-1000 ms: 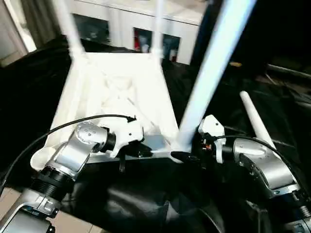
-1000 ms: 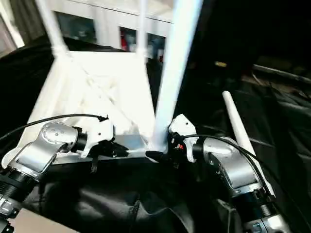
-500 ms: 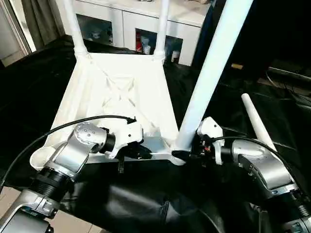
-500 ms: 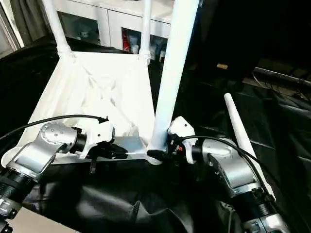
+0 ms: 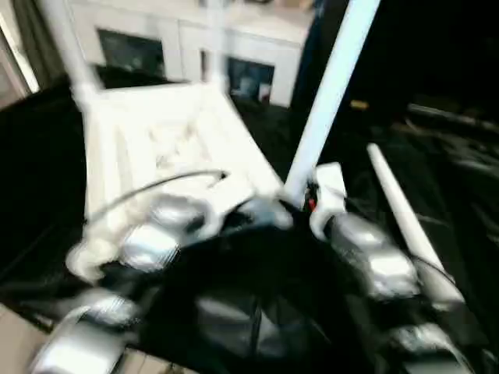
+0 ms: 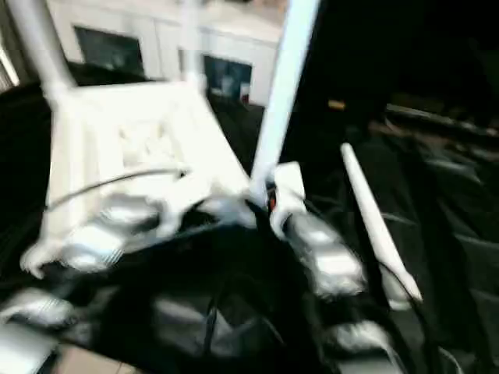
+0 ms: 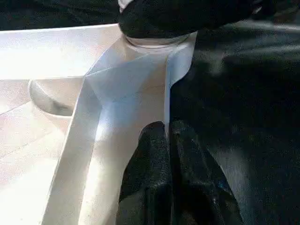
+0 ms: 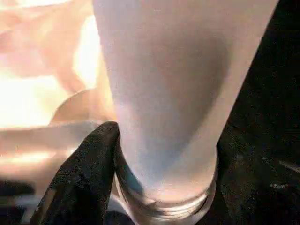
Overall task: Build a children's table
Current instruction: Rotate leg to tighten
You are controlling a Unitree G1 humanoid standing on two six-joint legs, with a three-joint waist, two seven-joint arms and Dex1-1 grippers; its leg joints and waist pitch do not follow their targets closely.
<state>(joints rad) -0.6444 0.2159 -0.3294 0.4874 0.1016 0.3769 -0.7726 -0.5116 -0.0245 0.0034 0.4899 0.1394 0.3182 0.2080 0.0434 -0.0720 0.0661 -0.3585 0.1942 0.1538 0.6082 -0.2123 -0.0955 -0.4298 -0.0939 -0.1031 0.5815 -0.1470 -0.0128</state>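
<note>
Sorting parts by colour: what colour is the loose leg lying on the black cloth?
White, like the rest of the table. The loose leg shows best in the right eye view.

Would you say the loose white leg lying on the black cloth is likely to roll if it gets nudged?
Probably yes: the loose leg is a smooth, slightly tapered cylinder lying flat, so it would likely roll in a curve. The wrinkled black cloth may slow it. It looks stiff and, probably, light.

The tabletop (image 5: 164, 140) lies underside up on the black sheet (image 5: 257, 312), a cabinet (image 5: 234, 47) behind it. One leg (image 5: 327, 93) stands in its near right corner socket; a loose leg (image 5: 401, 218) lies right of it on the sheet.
</note>
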